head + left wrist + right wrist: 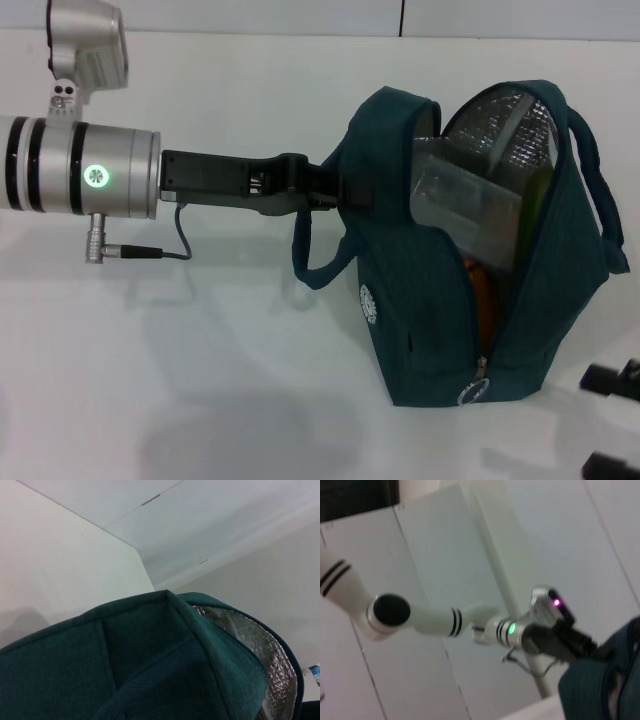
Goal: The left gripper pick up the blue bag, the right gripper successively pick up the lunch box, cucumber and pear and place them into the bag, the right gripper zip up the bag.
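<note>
Teal: one blue bag (440,300).

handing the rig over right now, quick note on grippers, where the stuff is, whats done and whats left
Left gripper: shut on the blue bag, holding its top edge so it stands on the table.
Right gripper: low at the bag's right, apart from it; only its edge shows.
Lunch box: inside the bag, tilted. Something orange lies below it, likely the pear. Cucumber: cannot tell.
Left: confirm the cucumber is in, then zip the bag; the zipper is open.
</note>
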Motion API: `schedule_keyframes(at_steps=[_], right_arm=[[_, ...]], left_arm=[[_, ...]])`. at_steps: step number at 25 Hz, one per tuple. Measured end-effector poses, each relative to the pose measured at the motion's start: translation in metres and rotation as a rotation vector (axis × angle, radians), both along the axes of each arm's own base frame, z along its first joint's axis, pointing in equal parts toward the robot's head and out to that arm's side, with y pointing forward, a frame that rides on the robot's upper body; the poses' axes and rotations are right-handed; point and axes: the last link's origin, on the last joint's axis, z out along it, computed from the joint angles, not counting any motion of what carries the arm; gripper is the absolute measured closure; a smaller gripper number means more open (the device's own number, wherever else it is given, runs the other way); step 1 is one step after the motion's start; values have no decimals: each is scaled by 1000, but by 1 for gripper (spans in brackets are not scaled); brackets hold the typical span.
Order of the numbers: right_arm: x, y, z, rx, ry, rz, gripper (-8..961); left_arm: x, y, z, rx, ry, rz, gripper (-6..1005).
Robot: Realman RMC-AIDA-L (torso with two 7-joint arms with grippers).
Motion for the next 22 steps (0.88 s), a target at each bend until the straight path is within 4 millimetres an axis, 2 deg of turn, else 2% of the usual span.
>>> schedule_keyframes(at_steps=[3, 6, 9, 11, 22], right_arm=[[3, -3, -14, -24, -30, -12, 168], [7, 3, -36, -15, -102, -49, 169], [7, 5, -41, -10, -119, -51, 170], [5, 15, -51, -13, -154, -44, 171], [8, 22, -57, 5, -187, -63, 172]], left_arm=[[0, -1, -1, -3, -3, 2, 959], [0, -2, -2, -7, -6, 1, 959], [2, -4, -3, -18, -14, -4, 959], [3, -5, -5, -25, -19, -6, 959], [4, -7, -6, -29, -34, -6, 959]])
